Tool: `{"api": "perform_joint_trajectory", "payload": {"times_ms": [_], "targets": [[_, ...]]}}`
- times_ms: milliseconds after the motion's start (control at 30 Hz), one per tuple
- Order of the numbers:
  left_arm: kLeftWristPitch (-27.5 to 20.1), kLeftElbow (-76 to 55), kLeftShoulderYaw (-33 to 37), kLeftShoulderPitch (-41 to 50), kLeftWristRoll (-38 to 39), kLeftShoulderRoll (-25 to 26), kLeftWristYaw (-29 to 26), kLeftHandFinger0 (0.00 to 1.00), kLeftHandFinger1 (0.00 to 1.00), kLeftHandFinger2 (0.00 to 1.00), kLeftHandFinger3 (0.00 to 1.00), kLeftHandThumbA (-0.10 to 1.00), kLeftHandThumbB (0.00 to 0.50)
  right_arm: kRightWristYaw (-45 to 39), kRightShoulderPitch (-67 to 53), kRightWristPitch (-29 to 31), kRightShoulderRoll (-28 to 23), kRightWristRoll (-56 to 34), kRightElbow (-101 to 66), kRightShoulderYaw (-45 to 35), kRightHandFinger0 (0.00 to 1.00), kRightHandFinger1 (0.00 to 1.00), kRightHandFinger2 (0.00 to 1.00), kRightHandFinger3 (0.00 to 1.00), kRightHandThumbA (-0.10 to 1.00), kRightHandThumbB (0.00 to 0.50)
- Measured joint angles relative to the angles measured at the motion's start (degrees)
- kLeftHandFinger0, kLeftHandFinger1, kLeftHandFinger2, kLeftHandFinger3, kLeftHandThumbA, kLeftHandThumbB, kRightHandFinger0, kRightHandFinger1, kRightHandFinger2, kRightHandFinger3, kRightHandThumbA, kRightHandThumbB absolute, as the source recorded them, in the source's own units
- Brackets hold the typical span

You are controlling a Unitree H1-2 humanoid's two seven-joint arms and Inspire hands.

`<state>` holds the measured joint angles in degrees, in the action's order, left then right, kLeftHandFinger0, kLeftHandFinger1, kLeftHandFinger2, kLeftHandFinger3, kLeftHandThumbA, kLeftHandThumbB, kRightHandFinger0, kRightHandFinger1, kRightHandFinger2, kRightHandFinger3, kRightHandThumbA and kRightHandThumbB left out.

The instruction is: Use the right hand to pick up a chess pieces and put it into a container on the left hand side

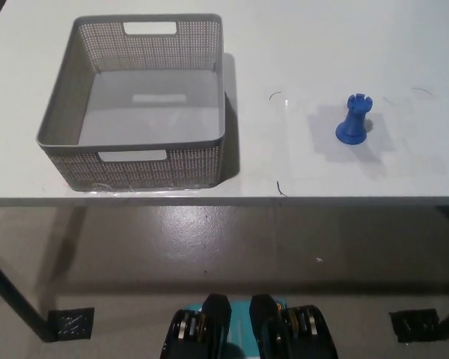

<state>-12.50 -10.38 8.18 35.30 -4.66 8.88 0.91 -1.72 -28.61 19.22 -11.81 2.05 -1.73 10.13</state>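
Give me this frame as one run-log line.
stage: not started | rook: upright on table, right side | basket: left, empty | hands: neither in view

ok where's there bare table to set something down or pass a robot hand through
Widest bare stretch: between the grey basket and the blue rook. Also bare are the table behind the rook and the strip along the front edge right of the basket. The basket's floor is empty. Tightest spot: in front of the basket, which nearly reaches the edge. Neither robot hand shows.
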Motion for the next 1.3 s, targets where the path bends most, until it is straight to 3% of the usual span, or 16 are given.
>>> {"api": "perform_joint_trajectory", "payload": {"times_ms": [33, 167, 400, 600, 767, 900, 1100, 1300], "targets": [[-0.2, -2.4, -0.3, -0.3, 0.7, 0.0, 0.1, 1.00, 1.00, 1.00, 1.00, 1.00, 0.221, 0.0, 0.5, 0.8, 0.0, -0.3, -1.0, -0.5, 1.00, 1.00, 1.00, 1.00, 1.00, 0.291], [-0.2, -5.4, -1.9, -5.3, 3.3, -0.1, 0.4, 1.00, 1.00, 1.00, 1.00, 1.00, 0.244, 0.0, 5.2, 1.8, 0.0, -0.8, -4.0, -2.8, 1.00, 1.00, 1.00, 1.00, 1.00, 0.344], [-0.1, -1.2, -3.9, -16.3, 5.5, -0.2, 1.0, 1.00, 1.00, 1.00, 1.00, 1.00, 0.181, 0.0, 14.5, 1.9, 1.3, -1.7, -5.1, -5.3, 1.00, 1.00, 1.00, 1.00, 1.00, 0.325], [0.0, 2.7, -5.1, -20.1, 6.3, -0.2, 1.4, 1.00, 1.00, 1.00, 1.00, 1.00, 0.163, 0.0, 18.5, 1.8, 2.1, -1.9, -4.4, -6.0, 1.00, 1.00, 1.00, 1.00, 1.00, 0.329], [0.3, 4.9, -5.8, -22.5, 6.6, -0.2, 2.0, 1.00, 1.00, 1.00, 1.00, 1.00, 0.158, -0.2, 20.3, 1.8, 2.5, -2.6, -4.0, -6.2, 1.00, 1.00, 1.00, 1.00, 1.00, 0.295], [0.4, 7.3, -6.1, -23.5, 6.8, -0.2, 2.3, 1.00, 1.00, 1.00, 1.00, 1.00, 0.188, -0.4, 20.5, 1.9, 3.1, -3.8, -2.2, -6.2, 1.00, 1.00, 1.00, 1.00, 1.00, 0.312], [0.4, 10.6, -6.4, -23.9, 7.0, -0.2, 2.4, 1.00, 1.00, 1.00, 1.00, 1.00, 0.143, -0.8, 20.6, 1.9, 3.4, -4.2, -0.2, -6.2, 1.00, 1.00, 1.00, 1.00, 1.00, 0.315], [0.4, 10.6, -6.5, -23.9, 7.3, -0.2, 2.8, 1.00, 1.00, 1.00, 1.00, 1.00, 0.179, -1.1, 21.1, 1.9, 3.5, -4.1, 0.0, -6.3, 1.00, 1.00, 1.00, 1.00, 1.00, 0.321]]}}
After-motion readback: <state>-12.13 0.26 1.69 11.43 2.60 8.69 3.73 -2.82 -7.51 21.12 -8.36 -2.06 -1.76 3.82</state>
